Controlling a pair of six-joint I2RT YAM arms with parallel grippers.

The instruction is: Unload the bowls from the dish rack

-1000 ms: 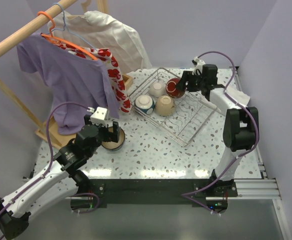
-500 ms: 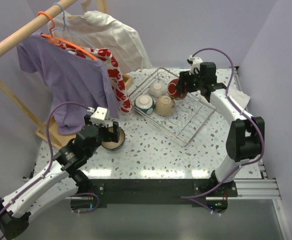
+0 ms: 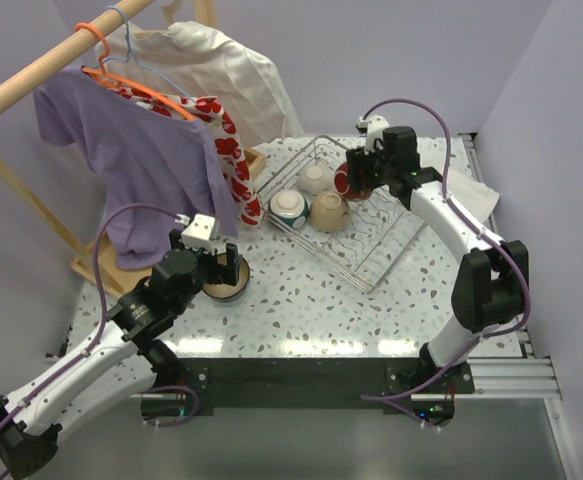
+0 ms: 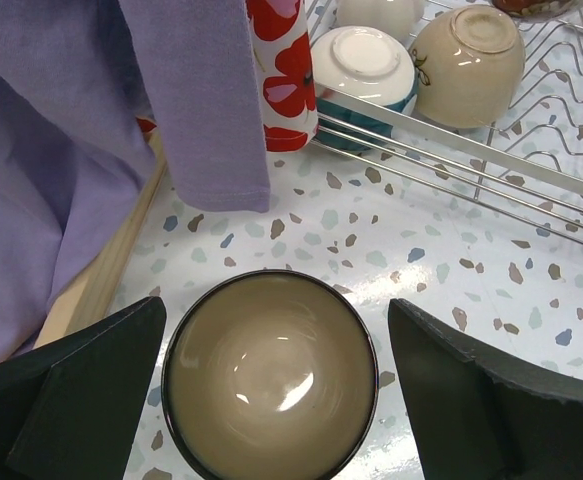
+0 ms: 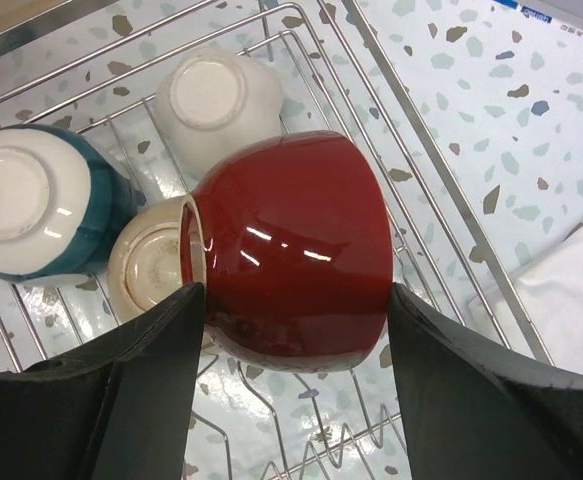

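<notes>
Since a second ago, the right arm has swung leftward along the desk's far edge, carrying the dark red bowl (image 5: 291, 250) with it; the left arm has not moved. The right gripper (image 5: 291, 300) is closed partway on that bowl, one finger pressed to each side, holding it tipped on its side above the far end of the dish rack (image 3: 391, 235). The rack sits on the desk toward the far edge, right of centre. Three bowls remain in it, all upside down and close together: a white bowl (image 5: 216, 100), a teal-banded bowl (image 5: 31, 210) and a beige bowl (image 4: 468, 65).

Near the desk's left edge, a dark-rimmed bowl (image 4: 271, 375) stands upright on the speckled surface, its pale inside showing. The left gripper (image 4: 276, 315) hangs over it with its fingers spread wide, one on each side of the rim, holding nothing. A purple shirt (image 4: 61, 150) hangs just beside it.
</notes>
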